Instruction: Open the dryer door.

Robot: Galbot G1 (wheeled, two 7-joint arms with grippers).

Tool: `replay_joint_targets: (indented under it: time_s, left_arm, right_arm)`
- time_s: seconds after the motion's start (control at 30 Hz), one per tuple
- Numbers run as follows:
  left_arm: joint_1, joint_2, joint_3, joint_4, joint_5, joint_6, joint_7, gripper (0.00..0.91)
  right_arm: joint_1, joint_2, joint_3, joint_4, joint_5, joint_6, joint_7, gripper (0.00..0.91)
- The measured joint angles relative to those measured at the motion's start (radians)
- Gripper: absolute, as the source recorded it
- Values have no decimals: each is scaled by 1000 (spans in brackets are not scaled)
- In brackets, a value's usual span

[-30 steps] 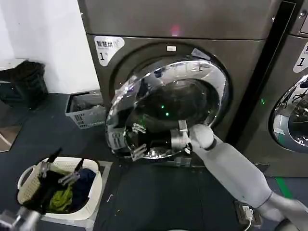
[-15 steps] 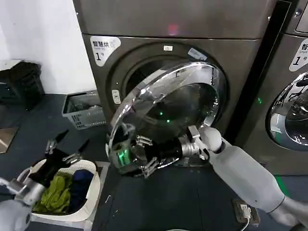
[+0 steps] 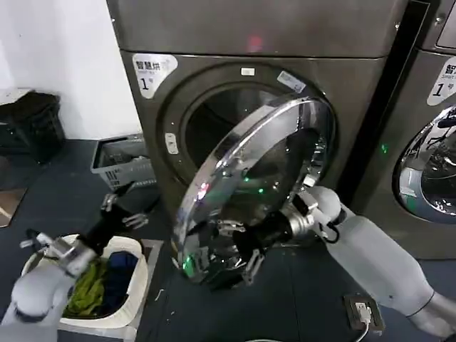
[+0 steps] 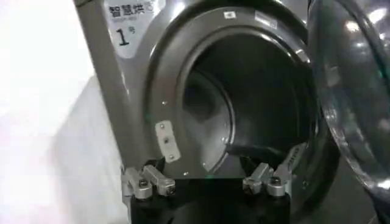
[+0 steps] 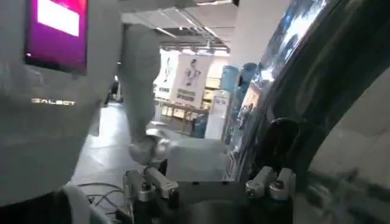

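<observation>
1. Swinging out from the grey dryer front (image 3: 356,92): large round dryer door with chrome rim and dark glass (image 3: 249,178), hinged right, roughly half open.
2. Right gripper (image 3: 239,249), fingers spread wide, against the door's near lower glass.
3. Left gripper (image 3: 125,206), fingers apart, near left above the cream laundry basket (image 3: 135,303).
4. Next, probably: drawing the right gripper back rightward, off the door.

Light-grey, smooth-shelled arms end in black wrists carrying the left gripper (image 3: 125,206) and right gripper (image 3: 239,248), their silver metal fingers (image 4: 148,179) fastened with round screws; the grey torso bears "GALBOT" lettering beneath a magenta screen.
</observation>
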Motion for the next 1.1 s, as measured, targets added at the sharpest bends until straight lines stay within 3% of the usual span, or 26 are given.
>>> replay_joint_targets:
  time_s: [0.3,0.7,0.93,1.1]
  left_arm:
    - [-150,9,137,73,-1,2,31,907]
    - [-247,-5,322,68,-5,-9,55,907]
    - [-282,-2,393,55,-20,-28,68,907]
    - [-311,-15,451,55,-27,-40,69,907]
  right_arm:
    - [-29,-56,97,-36,19,1,4,907]
    - [-174,-199,292,-7,23,6,6,907]
    - [-522,-337,629,87,64,30,6,907]
    - [-833,-355,959,168,87,33,7,907]
